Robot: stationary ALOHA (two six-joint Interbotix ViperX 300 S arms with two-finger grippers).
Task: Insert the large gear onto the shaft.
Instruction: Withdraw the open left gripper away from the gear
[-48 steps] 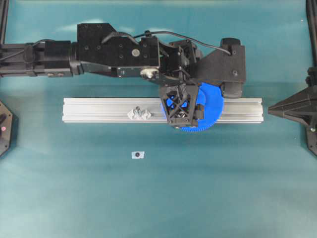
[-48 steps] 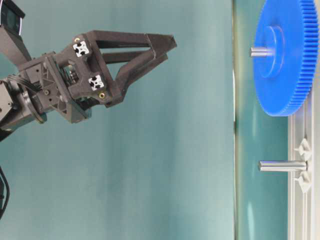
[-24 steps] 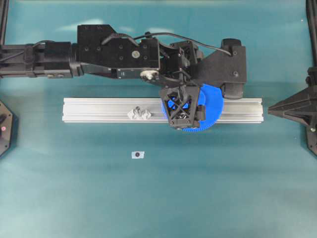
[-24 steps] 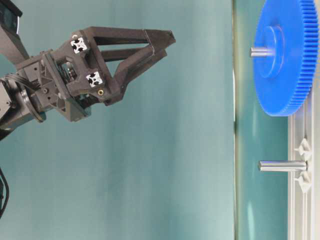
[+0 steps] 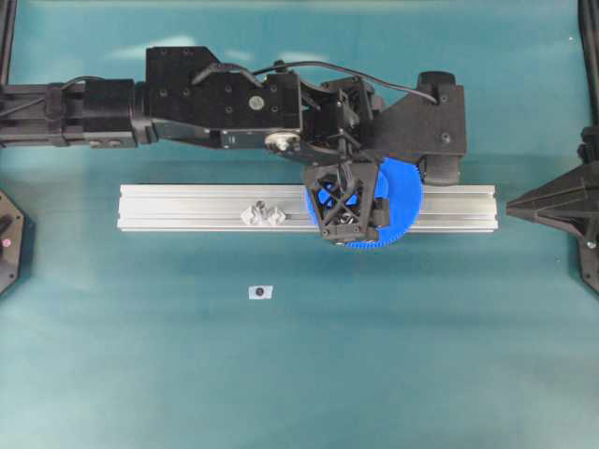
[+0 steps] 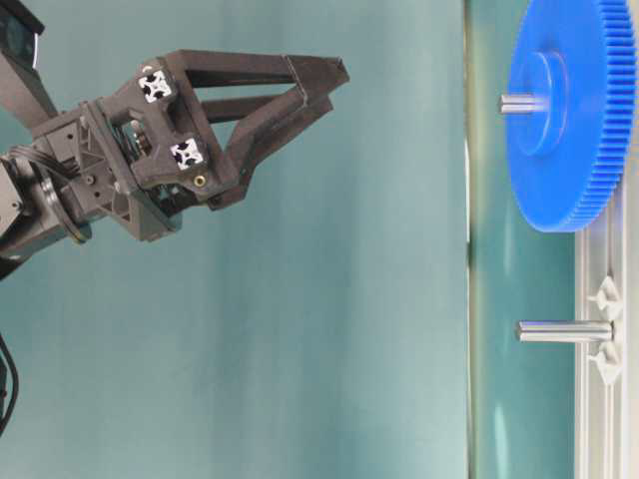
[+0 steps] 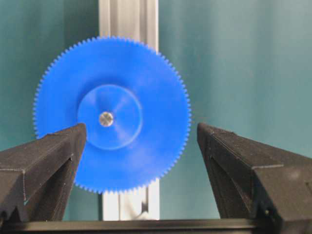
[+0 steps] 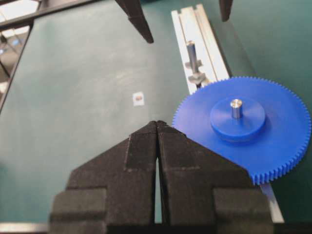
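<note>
Keeping the left gripper (image 7: 141,165) spread wide, you hold still above the large gear (image 7: 112,114), seated on the shaft (image 7: 106,118)

You'll find no words, numbers or brand names legible in any view. The only sign-like marks are two small white squares with a black cross pattern on the left gripper (image 6: 319,85), seen from table level, and a small white tag (image 5: 260,292) with a dark dot on the tabletop (image 5: 140,374), toward its near edge; neither carries readable text.
</note>
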